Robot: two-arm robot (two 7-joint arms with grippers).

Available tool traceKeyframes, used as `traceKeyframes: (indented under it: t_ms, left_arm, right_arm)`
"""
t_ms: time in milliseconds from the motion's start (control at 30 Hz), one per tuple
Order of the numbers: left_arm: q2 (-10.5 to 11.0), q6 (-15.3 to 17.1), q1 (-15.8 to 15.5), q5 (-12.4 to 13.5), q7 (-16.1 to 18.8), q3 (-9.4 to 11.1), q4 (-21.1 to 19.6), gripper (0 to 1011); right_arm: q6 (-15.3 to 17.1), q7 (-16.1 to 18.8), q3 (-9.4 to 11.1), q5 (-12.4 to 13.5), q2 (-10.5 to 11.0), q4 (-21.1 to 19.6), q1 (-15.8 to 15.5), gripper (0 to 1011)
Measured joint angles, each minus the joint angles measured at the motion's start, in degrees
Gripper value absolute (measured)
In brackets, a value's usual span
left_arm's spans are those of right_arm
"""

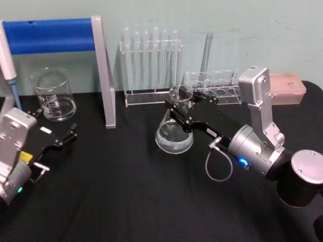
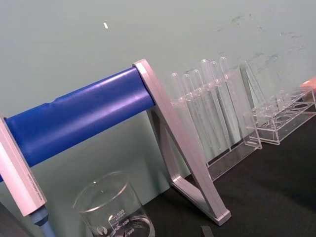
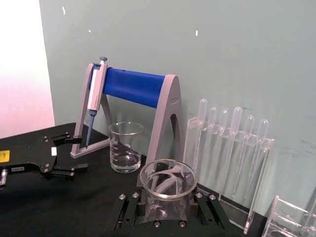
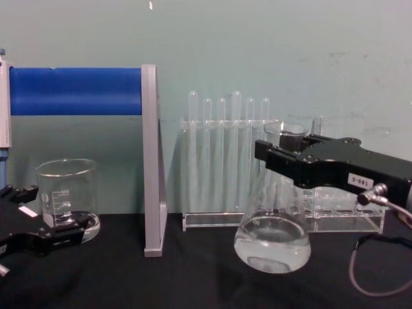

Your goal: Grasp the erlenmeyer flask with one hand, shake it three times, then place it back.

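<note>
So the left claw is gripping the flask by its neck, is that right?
No. The right claw grips the flask by its neck, as the head view shows; the left claw sits open near the beaker.

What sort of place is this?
Probably a chemistry lab bench: an erlenmeyer flask gripped by the right hand, a beaker, a test tube rack and a pipette. The left hand rests near the beaker.

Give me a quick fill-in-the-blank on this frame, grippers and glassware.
1. The right gripper is shut on the erlenmeyer flask's ____.
2. The flask holds a little clear ____.
3. The left gripper, near the beaker, is ____, holding nothing.
Missing words: neck; liquid; open.
</note>
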Motion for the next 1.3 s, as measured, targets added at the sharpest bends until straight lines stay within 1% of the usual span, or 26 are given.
traceKeyframes:
  t_ms: [400, 567, 767, 933, 1100, 1133, 1300]
  left_arm:
    - [0.0, 0.0, 0.0, 0.0, 0.0, 0.0, 0.0, 1001]
    - [0.0, 0.0, 0.0, 0.0, 0.0, 0.0, 0.0, 1001]
    - [0.0, 0.0, 0.0, 0.0, 0.0, 0.0, 0.0, 1001]
    - [0.0, 0.0, 0.0, 0.0, 0.0, 0.0, 0.0, 1001]
    - [0.0, 0.0, 0.0, 0.0, 0.0, 0.0, 0.0, 1001]
    - [0.0, 0.0, 0.0, 0.0, 0.0, 0.0, 0.0, 1001]
    - [0.0, 0.0, 0.0, 0.0, 0.0, 0.0, 0.0, 1001]
  right_arm:
    - [0.2, -0.4, 0.0, -0.2, -0.2, -0.1, 0.0, 450]
    - [0.3, -0.6, -0.5, -0.7, -0.4, -0.3, -0.1, 450]
    - [0.4, -0.1, -2.2, -1.7, -0.8, -1.4, -0.4, 450]
    - [0.4, 0.6, -3.1, -1.7, -1.1, -2.0, -0.6, 450]
    - [0.8, 2.2, -5.1, -1.5, -1.2, -3.2, -1.0, 450]
    - [0.8, 2.2, -5.1, -1.5, -1.2, -3.2, -1.0, 450]
    - [0.9, 3.5, -6.9, -1.0, -1.1, -4.1, -1.3, 449]
